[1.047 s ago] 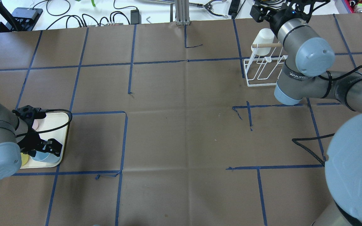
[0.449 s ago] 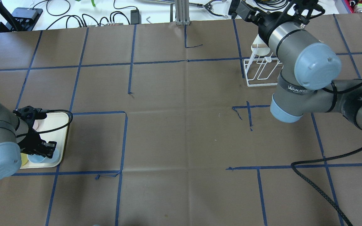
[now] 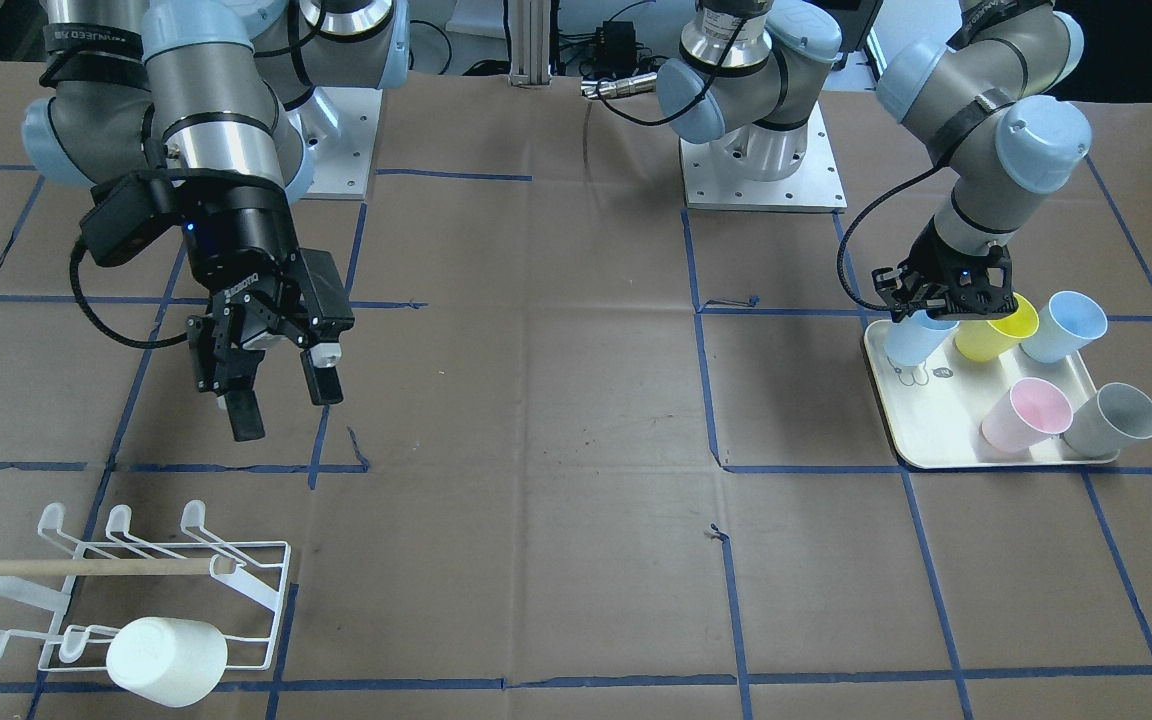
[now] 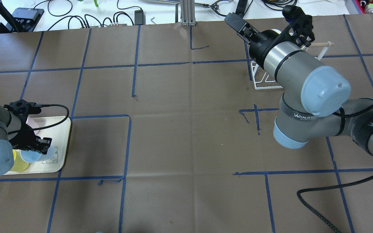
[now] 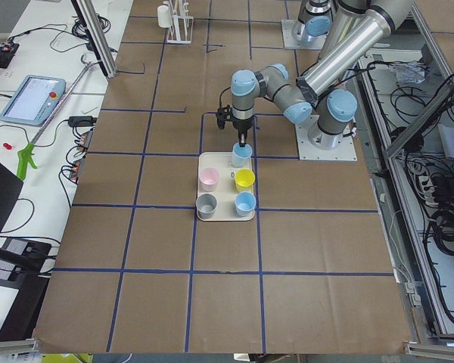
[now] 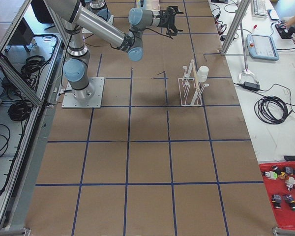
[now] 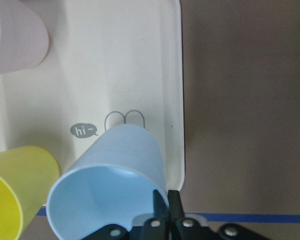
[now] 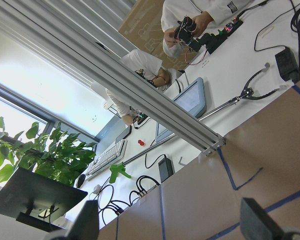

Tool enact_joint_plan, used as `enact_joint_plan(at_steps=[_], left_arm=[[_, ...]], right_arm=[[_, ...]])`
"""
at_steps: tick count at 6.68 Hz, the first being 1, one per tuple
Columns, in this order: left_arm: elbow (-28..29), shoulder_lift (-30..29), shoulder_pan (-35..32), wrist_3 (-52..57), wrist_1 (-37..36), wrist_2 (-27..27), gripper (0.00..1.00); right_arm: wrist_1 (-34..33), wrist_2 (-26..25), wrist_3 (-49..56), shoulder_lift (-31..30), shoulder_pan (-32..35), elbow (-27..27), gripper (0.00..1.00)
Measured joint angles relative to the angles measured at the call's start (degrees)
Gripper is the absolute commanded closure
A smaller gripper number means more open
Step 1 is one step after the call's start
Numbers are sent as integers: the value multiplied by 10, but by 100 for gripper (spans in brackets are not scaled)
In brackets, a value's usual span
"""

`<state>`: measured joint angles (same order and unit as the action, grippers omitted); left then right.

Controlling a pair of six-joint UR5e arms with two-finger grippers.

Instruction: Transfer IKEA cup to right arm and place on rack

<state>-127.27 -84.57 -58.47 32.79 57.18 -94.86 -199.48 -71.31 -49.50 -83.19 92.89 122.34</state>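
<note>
My left gripper (image 3: 944, 303) is shut on the rim of a pale blue cup (image 3: 909, 342) and holds it tilted over the near corner of the cream tray (image 3: 936, 440). The left wrist view shows the fingers pinching that cup's (image 7: 115, 180) wall. My right gripper (image 3: 286, 408) is open and empty, raised above the table and away from the white wire rack (image 3: 236, 580) with its wooden dowel (image 3: 86, 567). A white cup (image 3: 166, 648) hangs on the rack's front row. In the overhead view the right arm (image 4: 296, 64) covers part of the rack (image 4: 262, 81).
A yellow cup (image 3: 996, 330), another pale blue cup (image 3: 1064, 325), a pink cup (image 3: 1026, 412) and a grey cup (image 3: 1116, 418) lie on the tray. Blue tape lines cross the brown table. Cables and tools lie beyond the table's far edge (image 4: 125, 16).
My left gripper has shut on the pale blue cup's rim and shifted it on the tray. My right arm has swung away from the rack toward the table's middle.
</note>
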Motion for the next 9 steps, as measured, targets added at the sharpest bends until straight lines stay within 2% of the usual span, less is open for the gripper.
enact_joint_plan(at_steps=[2,4,5,6,7,9], left_arm=[[122,3,-8,3,119,19,100],[282,-39,-18,10,234,76,100],[337,-63,-22,14,254,138,100],[362,-74,-24,18,257,226,100],[368,-79,-24,21,239,326,100],[341,-78,-32,26,147,504,100]], right_arm=[[-3,6,-105,-17,16,32,0],[-7,7,-184,-23,19,44,0],[-10,7,-229,-25,19,45,0],[-13,6,-256,-29,19,45,0],[-12,4,-264,-32,19,46,0],[-9,0,-267,-32,19,46,0]])
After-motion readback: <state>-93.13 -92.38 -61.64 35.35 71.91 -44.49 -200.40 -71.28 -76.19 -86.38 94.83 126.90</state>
